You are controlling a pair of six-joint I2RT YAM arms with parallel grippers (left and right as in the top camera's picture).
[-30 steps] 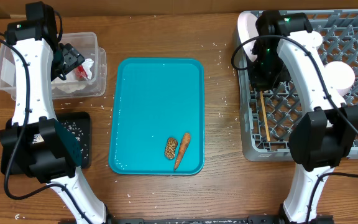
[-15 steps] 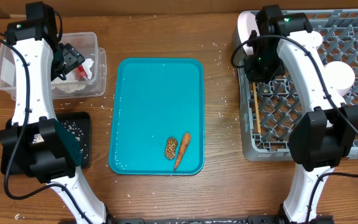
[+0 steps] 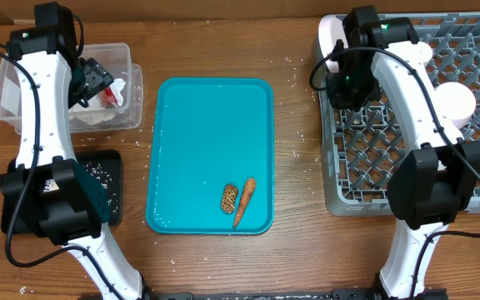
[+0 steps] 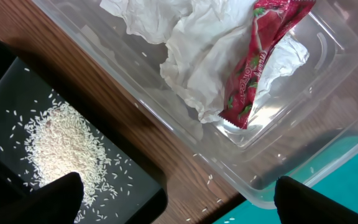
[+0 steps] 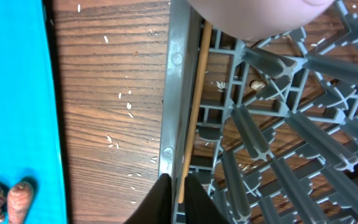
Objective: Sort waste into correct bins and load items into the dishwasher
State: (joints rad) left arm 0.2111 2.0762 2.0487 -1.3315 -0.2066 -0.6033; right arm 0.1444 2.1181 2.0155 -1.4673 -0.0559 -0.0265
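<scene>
One orange carrot stick (image 3: 245, 201) and one brown speckled food lump (image 3: 229, 197) lie on the teal tray (image 3: 207, 117). The right hand (image 5: 174, 200) has let go of one thin wooden chopstick (image 5: 192, 112); the left hand (image 4: 178, 198) is released.

We see the large teal serving tray (image 3: 210, 154) at the tabletop's (image 3: 294, 183) middle, a small orange carrot stick (image 3: 245, 201) and brown speckled food lump (image 3: 229, 198) side by side near its front right corner. The clear plastic rectangular tub (image 3: 15, 79) sits left, the large square grey plastic dish rack (image 3: 465, 125) right.

Right claw (image 5: 176, 190) fingers slightly apart above chopstick (image 5: 194, 106), which lies along grey rack (image 5: 178, 93) edge. Rice grains (image 5: 122, 106) scattered on counter (image 5: 110, 81). Carrot stick (image 5: 18, 200) bottom left.
</scene>
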